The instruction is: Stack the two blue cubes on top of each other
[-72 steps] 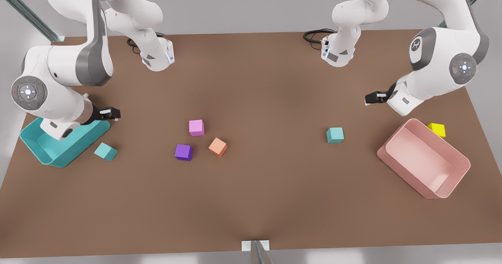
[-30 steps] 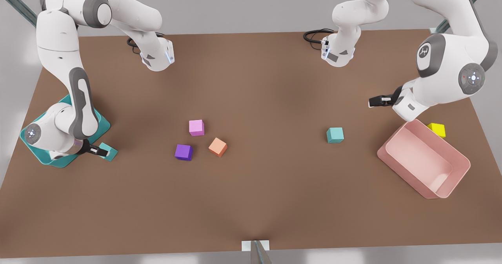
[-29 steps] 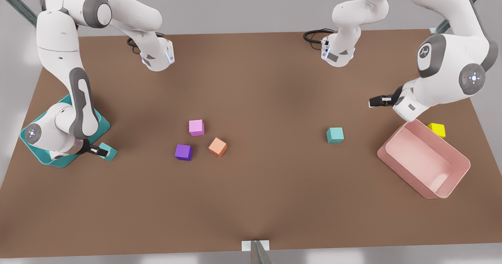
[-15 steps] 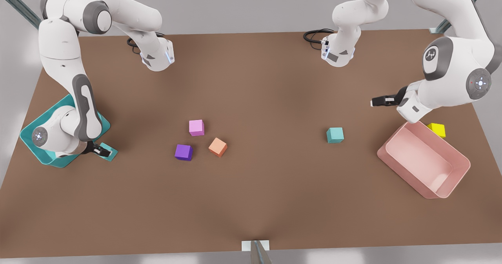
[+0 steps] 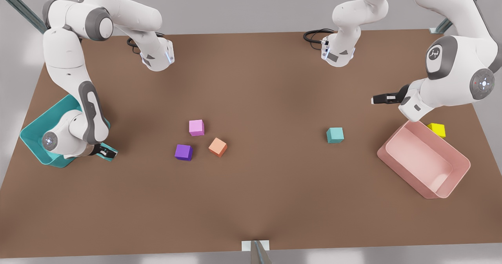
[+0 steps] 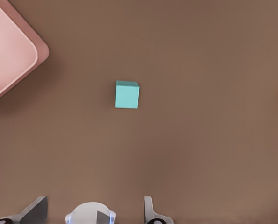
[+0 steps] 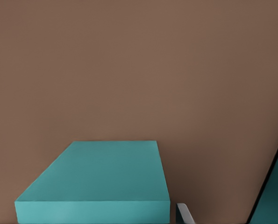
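Simulated robot test bench, not lived-in room. My two white arms bolted at far edge of plain brown table (image 5: 251, 201). Grey featureless backdrop, metal frame struts (image 5: 23, 9) at corners. Toy-like coloured cubes and plastic bins only furnishings.

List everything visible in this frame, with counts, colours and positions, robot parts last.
blue cubes: 2, teal; one alone right of centre, one beside the teal bin
pink cube: 1, centre-left
purple cube: 1, centre-left
orange cube: 1, centre-left
yellow cube: 1, behind the pink bin
teal bin: 1, front view's left
pink bin: 1, front view's right
table: 1, brown
right gripper: at the bin-side blue cube
left gripper: above the table near the pink bin
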